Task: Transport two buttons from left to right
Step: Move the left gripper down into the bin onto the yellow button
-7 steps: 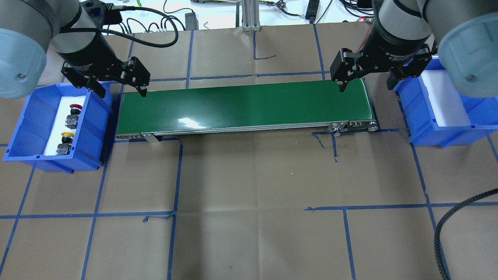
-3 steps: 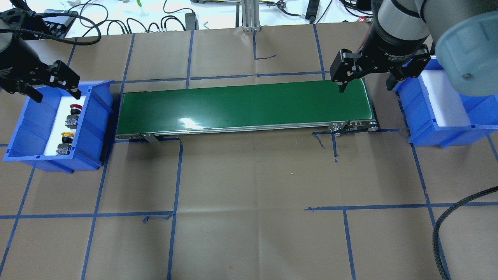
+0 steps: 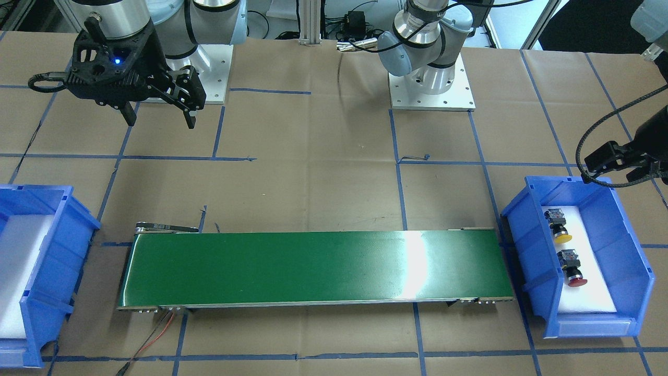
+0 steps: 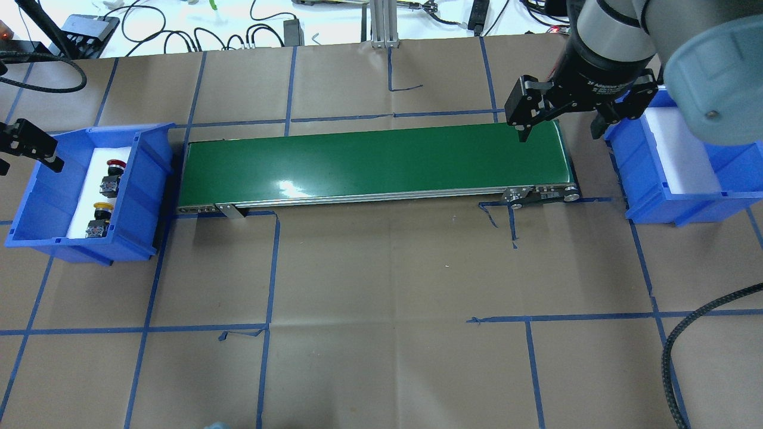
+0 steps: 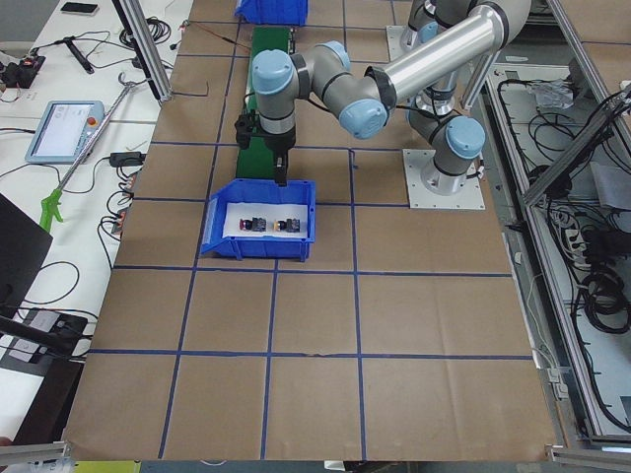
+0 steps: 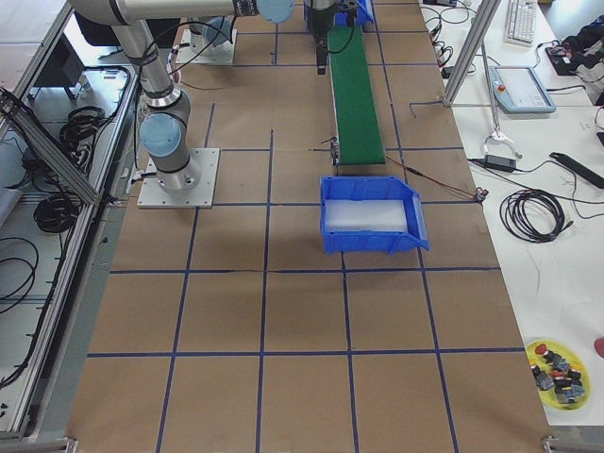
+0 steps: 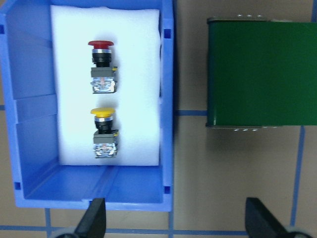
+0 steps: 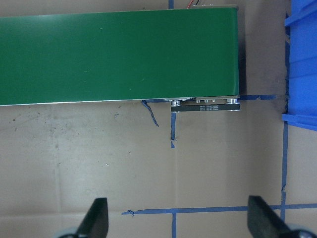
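Observation:
The red button [image 4: 113, 173] and the yellow button [image 4: 101, 217] lie on white foam in the blue left bin [image 4: 149, 179]. In the left wrist view the red button [image 7: 101, 64] lies above the yellow button [image 7: 104, 131]. My left gripper [image 4: 28, 158] is open and empty. It hangs high over the bin's outer back corner, at the overhead view's left edge. Its fingertips [image 7: 96, 218] show spread wide in the left wrist view. My right gripper [image 4: 560, 122] is open and empty above the right end of the green conveyor belt [image 4: 375, 161].
A blue right bin [image 4: 656, 179] lined with white foam stands past the belt's right end, with nothing showing in it. A black braided cable [image 4: 679, 357] loops in at the lower right. Brown paper with blue tape lines covers the table.
My left arm has swung left, from the belt's left end across the left bin to the view's left edge. The right arm has hardly moved. Both buttons lie where they were.

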